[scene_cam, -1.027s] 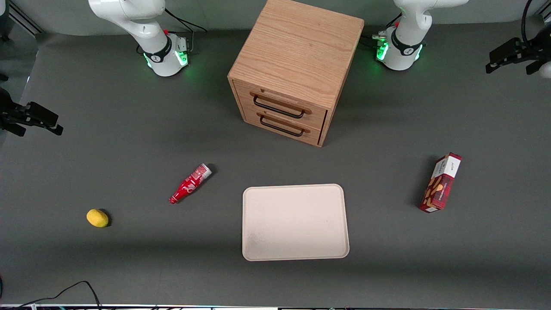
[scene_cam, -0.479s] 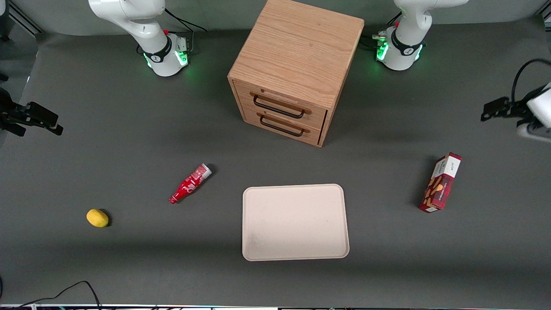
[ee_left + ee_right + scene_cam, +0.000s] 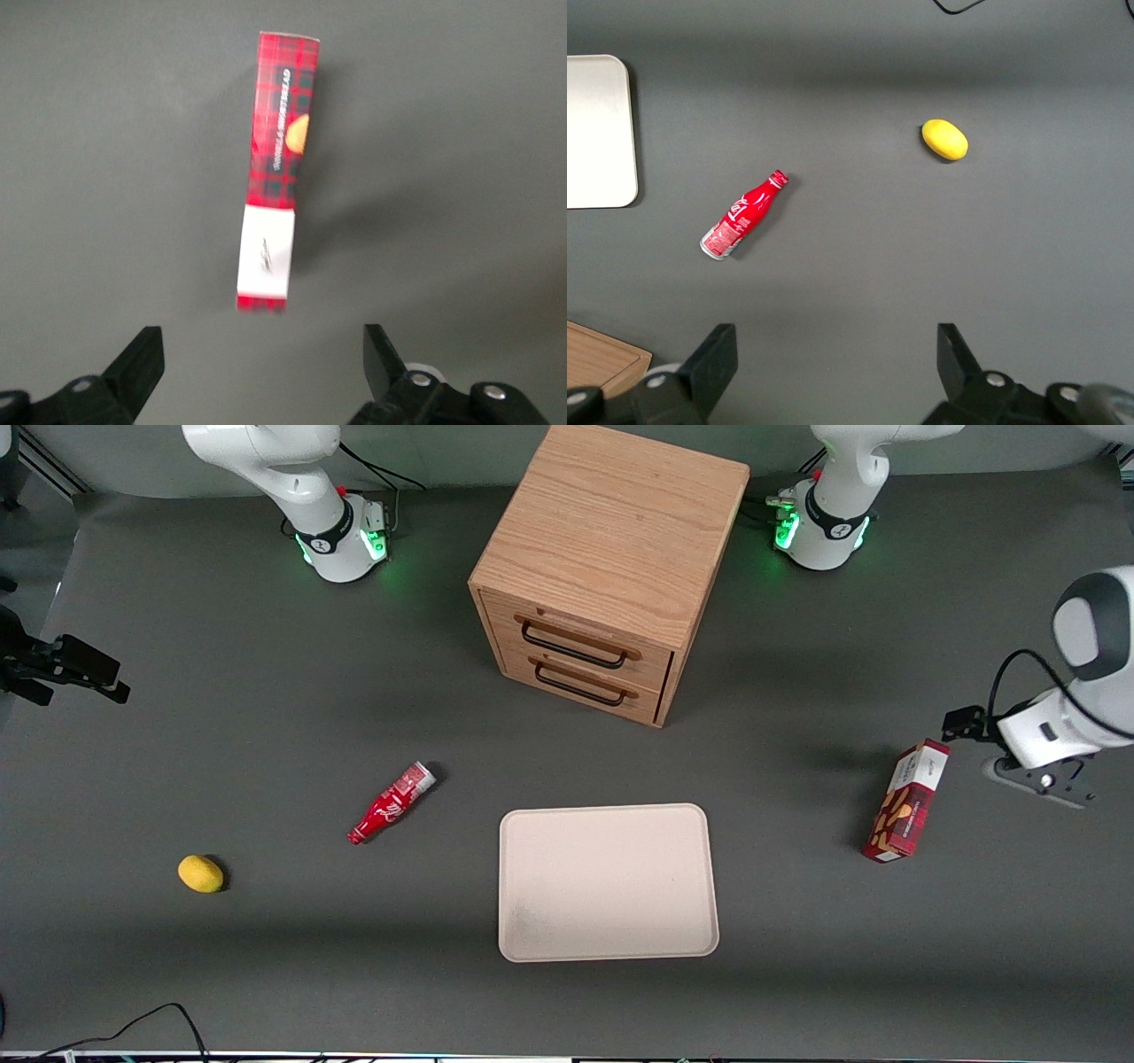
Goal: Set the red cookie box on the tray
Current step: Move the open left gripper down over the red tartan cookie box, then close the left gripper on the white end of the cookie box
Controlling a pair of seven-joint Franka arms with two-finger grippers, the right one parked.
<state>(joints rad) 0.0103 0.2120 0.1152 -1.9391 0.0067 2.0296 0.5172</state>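
Observation:
The red cookie box [image 3: 908, 802] lies on its narrow side on the grey table, toward the working arm's end, well apart from the tray. It is red plaid with a white end panel. The cream tray [image 3: 607, 881] sits near the middle of the table, nearer the front camera than the cabinet, and is bare. The left arm's gripper [image 3: 1035, 775] hangs above the table close beside the box's white end. In the left wrist view the gripper [image 3: 261, 365] is open and empty, and the box [image 3: 276, 168] lies just ahead of its fingertips [image 3: 142, 359], not between them.
A wooden two-drawer cabinet [image 3: 611, 558] stands farther from the front camera than the tray. A small red bottle [image 3: 392, 803] and a yellow lemon [image 3: 201, 873] lie toward the parked arm's end. A black cable [image 3: 159, 1017] lies at the table's front edge.
The left arm has swung in from the table's edge, coming nearer the front camera and closer to the cookie box. The box and tray have not moved.

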